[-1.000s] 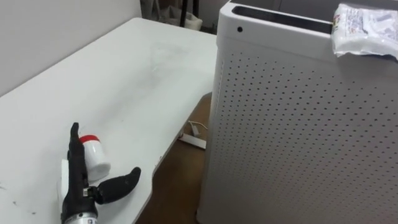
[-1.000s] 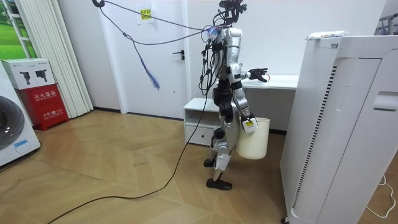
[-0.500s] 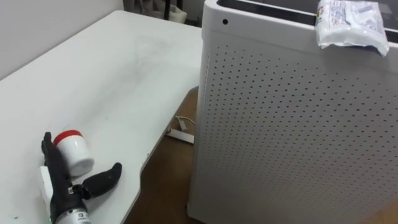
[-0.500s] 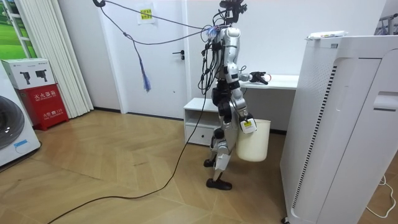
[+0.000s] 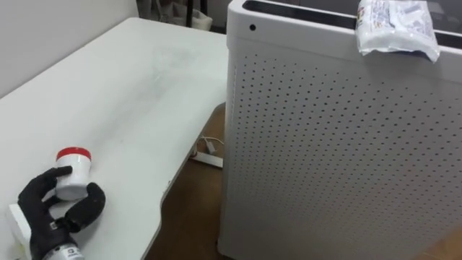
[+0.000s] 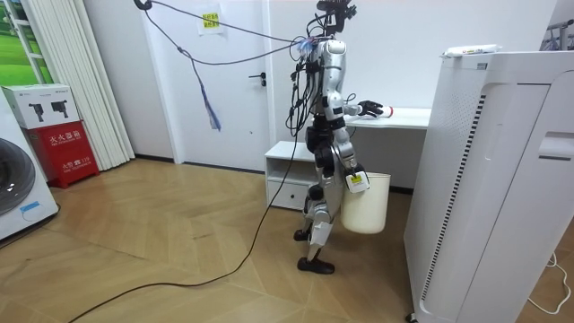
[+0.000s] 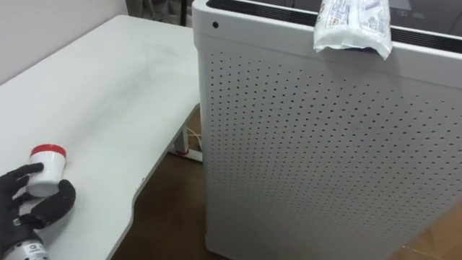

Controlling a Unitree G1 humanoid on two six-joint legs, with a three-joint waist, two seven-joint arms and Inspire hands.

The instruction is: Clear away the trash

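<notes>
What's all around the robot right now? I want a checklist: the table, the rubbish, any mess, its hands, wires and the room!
Surface: white table, one pot on it near the robot.
Job's things: white pot with a red cap on the table; plastic packet on top of the tall white perforated unit; white bin at the robot's side.
Clutter: nothing seen.
Robot hands: left robot hand curled round the pot; right robot hand low, closed on the bin, holding it up.
Cables: white plug strip with its lead on the floor under the table edge.
Surroundings: wooden floor, door, red box, washing machine.
</notes>
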